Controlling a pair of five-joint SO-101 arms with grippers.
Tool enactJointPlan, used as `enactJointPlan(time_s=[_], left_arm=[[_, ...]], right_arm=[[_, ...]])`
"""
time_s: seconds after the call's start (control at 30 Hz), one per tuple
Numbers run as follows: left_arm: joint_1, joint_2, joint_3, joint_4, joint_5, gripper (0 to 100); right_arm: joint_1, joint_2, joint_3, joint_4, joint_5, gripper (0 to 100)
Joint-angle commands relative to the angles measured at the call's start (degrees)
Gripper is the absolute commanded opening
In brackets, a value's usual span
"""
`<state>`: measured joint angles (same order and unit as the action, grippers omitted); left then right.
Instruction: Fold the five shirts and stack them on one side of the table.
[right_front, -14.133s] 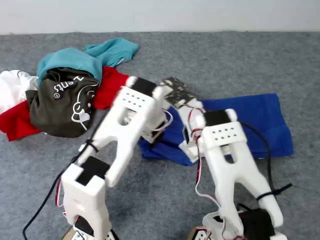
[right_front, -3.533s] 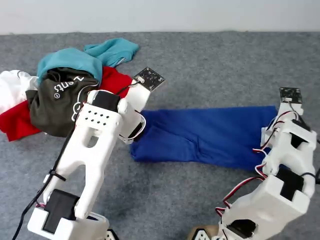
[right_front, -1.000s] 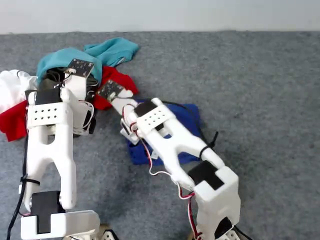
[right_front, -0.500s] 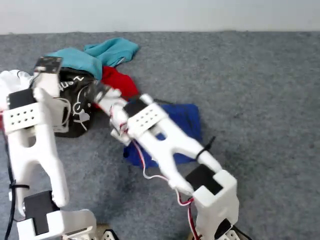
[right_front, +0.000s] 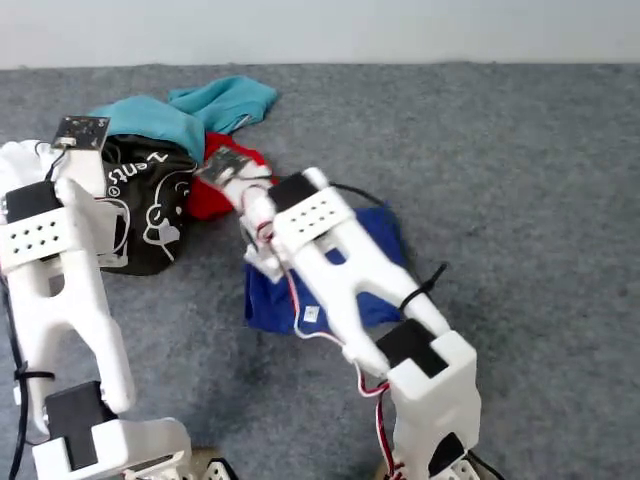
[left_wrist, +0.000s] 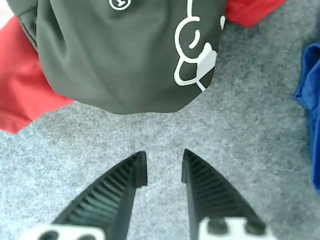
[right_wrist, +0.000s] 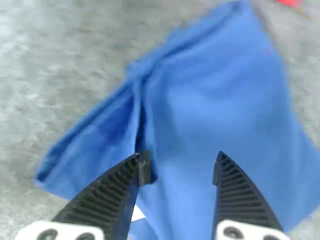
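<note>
A blue shirt lies folded into a small block in the middle of the grey carpet. My right gripper hangs open just above the blue shirt, with nothing between its fingers. The right arm stretches across that shirt in the high view. At the far left a pile holds a dark shirt with a white print, a teal one, a red one and a white one. My left gripper is open over bare carpet, a short way from the dark shirt's near edge.
The left arm stands at the table's left side beside the pile. Red cloth shows from under the dark shirt. Grey carpet stretches across the right half, with a pale wall behind it.
The blue shirt, earlier spread wide, is now folded to a small block. In the last second the left arm stayed beside the pile and the right arm shifted slightly over the blue shirt.
</note>
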<state>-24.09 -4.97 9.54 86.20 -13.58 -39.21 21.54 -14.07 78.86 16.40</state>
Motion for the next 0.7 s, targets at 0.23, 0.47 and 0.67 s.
enactJointPlan(time_s=[0.23,0.47,0.67], left_arm=[[-0.1,-2.6,-1.9,0.4,0.4,13],[-0.1,-2.5,-1.9,0.4,0.4,13],[-0.1,-2.5,-1.8,0.4,0.4,13]], right_arm=[[-2.9,-0.2,-1.0,0.9,-0.3,21.5],[-4.2,-0.1,-1.0,4.2,-0.2,20.7],[-5.8,1.2,1.8,3.1,2.5,12.8]])
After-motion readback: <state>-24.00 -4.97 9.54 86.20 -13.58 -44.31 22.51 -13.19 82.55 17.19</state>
